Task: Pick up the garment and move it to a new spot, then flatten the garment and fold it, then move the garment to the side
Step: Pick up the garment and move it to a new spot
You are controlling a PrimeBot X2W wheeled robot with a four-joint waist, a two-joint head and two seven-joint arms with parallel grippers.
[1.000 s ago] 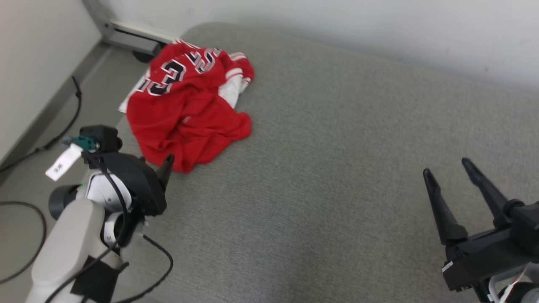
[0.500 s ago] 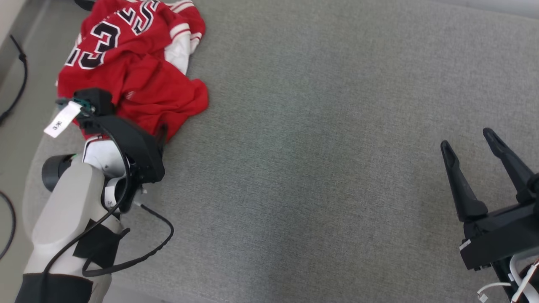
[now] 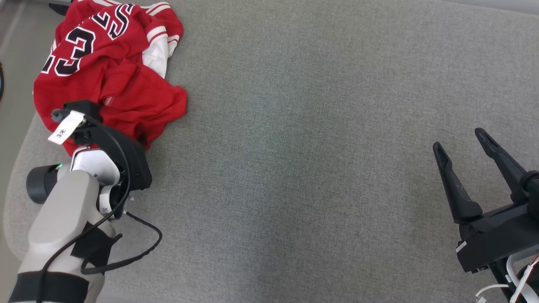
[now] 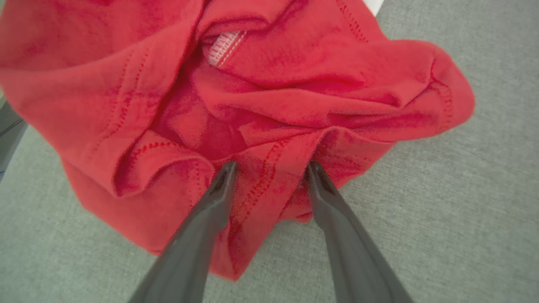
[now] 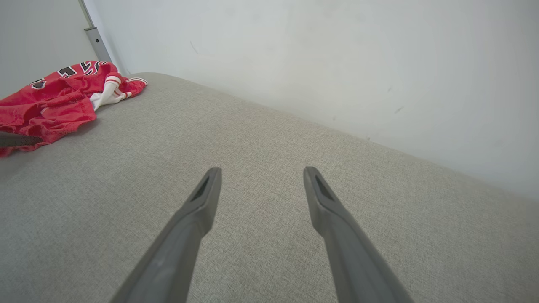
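My left gripper (image 4: pixel 271 166) is spread wide, both fingers pointing into the near edge of the garment (image 3: pixel 122 97). In the left wrist view a stitched hem fold runs up between the two fingers, with red cloth under and ahead of both tips. The jaws are not closed on anything. I cannot tell whether the tips are actually pressing on the fabric or sitting just above it.

The garment is a red jersey with black, white-edged numerals and red-and-white striped trim, and a patch of white shows on its far side. It lies crumpled in a heap straight ahead of the left gripper, on the grey fabric-covered bench (image 3: pixel 316 168). Its far part sits near the bench's rounded corner. In the head view the left wrist covers the closest bit of cloth. A white tag (image 3: pixel 65 127) sticks out beside the wrist and a black cable (image 3: pixel 143 248) loops off the forearm behind it.

My right gripper (image 3: pixel 459 139) is also fully open and has hold of nothing. It hangs over bare bench, with grey fabric under and ahead of its fingers. From that gripper the garment is well away to the left and further forward. In the right wrist view the pale wall (image 5: pixel 337 63) rises beyond the bench's far edge.
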